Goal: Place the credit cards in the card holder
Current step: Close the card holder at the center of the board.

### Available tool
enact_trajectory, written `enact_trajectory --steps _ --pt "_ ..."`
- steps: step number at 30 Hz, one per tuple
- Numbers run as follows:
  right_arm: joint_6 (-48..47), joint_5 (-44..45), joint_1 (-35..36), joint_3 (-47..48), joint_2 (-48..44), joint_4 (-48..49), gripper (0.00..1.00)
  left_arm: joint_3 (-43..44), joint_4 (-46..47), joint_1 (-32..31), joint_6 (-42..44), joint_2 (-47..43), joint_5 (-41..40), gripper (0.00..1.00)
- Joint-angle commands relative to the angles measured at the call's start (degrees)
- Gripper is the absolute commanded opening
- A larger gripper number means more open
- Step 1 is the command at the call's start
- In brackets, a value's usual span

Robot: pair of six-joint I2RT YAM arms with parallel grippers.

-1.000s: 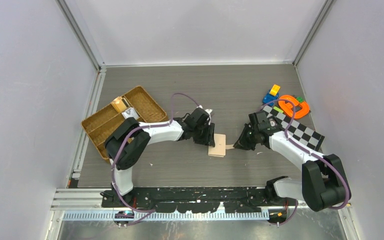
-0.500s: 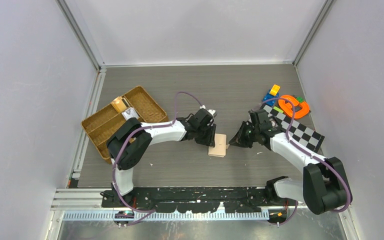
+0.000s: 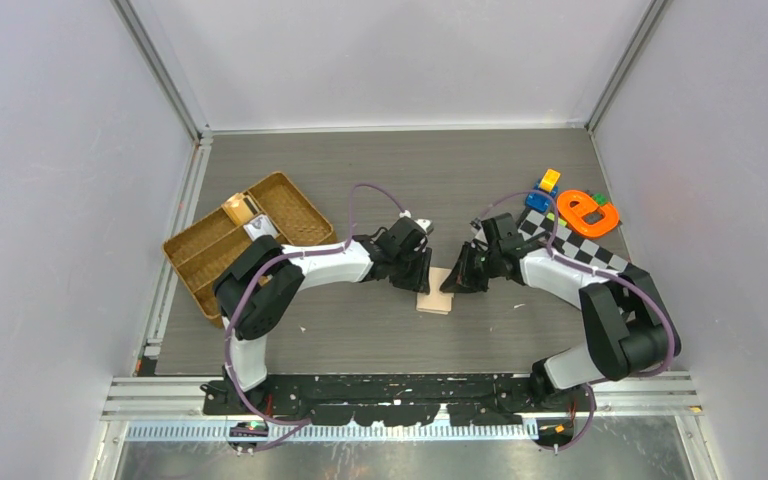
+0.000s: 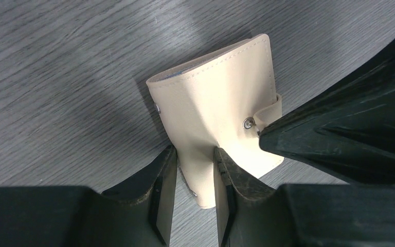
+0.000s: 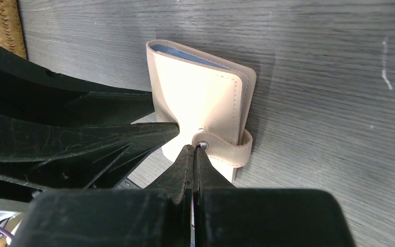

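Observation:
The peach-beige card holder (image 3: 436, 298) lies folded shut on the table between both arms. In the left wrist view my left gripper (image 4: 195, 157) is shut on the near edge of the card holder (image 4: 221, 98), one finger on each side. My right gripper (image 5: 193, 150) is shut, and its tips touch the snap button at the end of the tab (image 5: 226, 149) on the card holder (image 5: 195, 92). The light blue edge of a credit card (image 5: 185, 54) shows inside the fold at the far end. I see no other card.
A brown wicker tray (image 3: 203, 262) with small items stands at the left. An orange ring (image 3: 587, 212), a blue and yellow toy (image 3: 543, 188) and a checkered board (image 3: 600, 258) lie at the back right, beside the right arm.
The right gripper has closed and moved left onto the card holder's tab. The left gripper has narrowed on the holder's edge and stayed in place.

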Motion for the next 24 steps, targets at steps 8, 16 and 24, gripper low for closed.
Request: enact_trajectory --steps 8,16,24 --pt "-0.6 2.0 1.5 1.6 1.2 2.5 0.0 -1.6 -4.6 -0.6 1.3 3.5 -3.0 0.31" --pt "1.2 4.2 1.5 1.2 -1.0 4.6 0.01 -2.0 -4.5 -0.6 1.2 3.2 -3.1 0.31" --pt "1.2 4.5 1.5 0.9 -0.7 4.9 0.01 -2.2 -4.5 -0.5 1.1 3.2 -3.2 0.31"
